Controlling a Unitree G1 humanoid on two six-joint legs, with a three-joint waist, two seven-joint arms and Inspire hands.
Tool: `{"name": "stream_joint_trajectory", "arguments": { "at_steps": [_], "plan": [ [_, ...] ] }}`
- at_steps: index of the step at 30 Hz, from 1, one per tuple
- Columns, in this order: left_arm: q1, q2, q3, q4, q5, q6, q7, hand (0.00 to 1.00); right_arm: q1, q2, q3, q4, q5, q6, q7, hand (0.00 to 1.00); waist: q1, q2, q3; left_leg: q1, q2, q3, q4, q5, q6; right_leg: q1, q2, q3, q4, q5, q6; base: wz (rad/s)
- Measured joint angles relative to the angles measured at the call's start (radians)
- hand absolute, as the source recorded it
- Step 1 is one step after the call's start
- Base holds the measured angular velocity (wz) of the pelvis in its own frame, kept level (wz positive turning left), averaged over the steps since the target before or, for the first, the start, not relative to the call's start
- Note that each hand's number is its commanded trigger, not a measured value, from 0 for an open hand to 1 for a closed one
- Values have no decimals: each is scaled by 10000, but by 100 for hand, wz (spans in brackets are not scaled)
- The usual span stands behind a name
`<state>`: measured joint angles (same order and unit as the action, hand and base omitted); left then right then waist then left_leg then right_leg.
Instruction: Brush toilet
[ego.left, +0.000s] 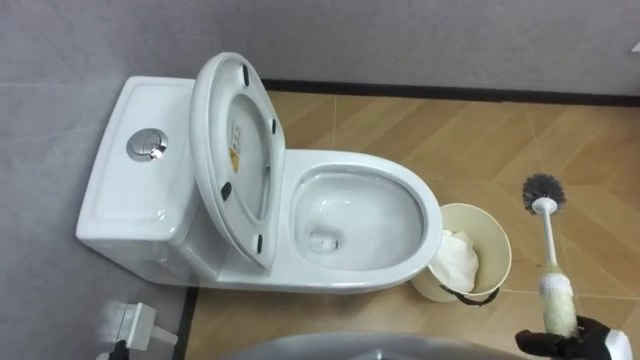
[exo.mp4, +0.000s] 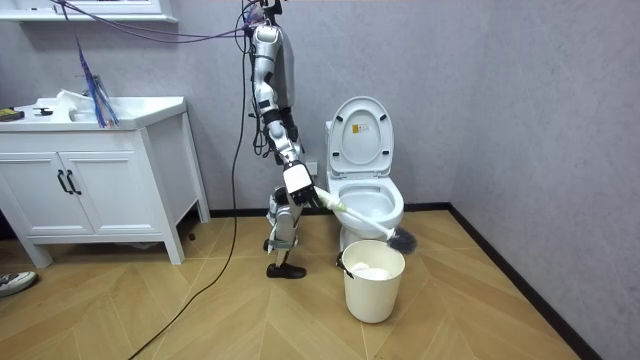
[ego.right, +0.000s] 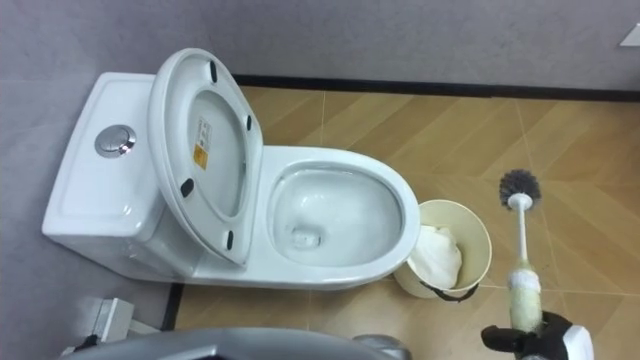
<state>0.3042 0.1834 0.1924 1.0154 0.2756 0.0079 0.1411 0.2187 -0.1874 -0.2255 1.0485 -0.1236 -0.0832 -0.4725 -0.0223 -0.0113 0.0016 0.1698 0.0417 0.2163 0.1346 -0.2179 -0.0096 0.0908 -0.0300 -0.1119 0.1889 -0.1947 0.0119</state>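
- The right robot hand (ego.left: 585, 340) sits at the lower right edge of the eye views, its fingers wrapped round the pale grip of the brush (ego.left: 549, 248).
- The brush points away from the robot, with its dark bristle head over the floor (ego.left: 400, 120) (clear of the bowl, off to its right).
- The toilet (ego.left: 365, 282) stands against the grey wall with the lid (ego.left: 232, 120) and seat raised; a little water lies at the bottom of the bowl.
- A round flush button (ego.left: 147, 146) sits on top of the tank.
- A cream bin (ego.left: 490, 232) stands on the floor just beside the bowl's rim, between toilet and brush, with something white inside.
- In the room view the robot stands upright on the toilet's left, its arm reaching down with the brush.
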Motion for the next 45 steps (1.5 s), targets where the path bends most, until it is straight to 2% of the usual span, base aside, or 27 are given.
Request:
{"name": "stream_joint_trajectory", "arguments": {
  "at_steps": [2, 10, 23, 39, 45],
  "plan": [
    [-6, -16, 0, 0, 19, 16, -11, 0, -10, 0, -7, 26, -1, 97, 0, 0, 16, -6, 3, -9, -1, -1, 0, 0, 0, -16, 0, 10, 0, 0, 0, 0],
    [-41, -40, 35, 90, 93, 17, -68, 0, -105, 1, -40, 246, -58, 86, 183, 0, 28, 22, 21, -21, 0, -28, 4, 0, 0, -64, 4, 7, -23, -1, 0, 0],
    [-31, -72, 34, 86, 679, 158, -220, 0, -155, 0, -41, 240, -62, 86, 395, 0, 34, -4, -5, -22, 3, -35, 3, 0, 0, -62, -3, -22, -4, -2, -2, 0],
    [-58, -149, 42, 261, 701, 238, -387, 0, -228, 1, -41, 369, -30, 82, 416, 0, 35, -30, -9, -37, -6, -117, 4, 0, 0, -40, -22, -104, -33, -2, -2, 0],
    [-41, -151, 52, 263, 906, 438, -447, 0, -276, 8, -4, 1379, 2, 242, 1382, 0, 19, -92, -20, -21, -15, -140, 6, 0, 0, -16, -35, -160, -41, -4, -1, 1]
  ]
}}
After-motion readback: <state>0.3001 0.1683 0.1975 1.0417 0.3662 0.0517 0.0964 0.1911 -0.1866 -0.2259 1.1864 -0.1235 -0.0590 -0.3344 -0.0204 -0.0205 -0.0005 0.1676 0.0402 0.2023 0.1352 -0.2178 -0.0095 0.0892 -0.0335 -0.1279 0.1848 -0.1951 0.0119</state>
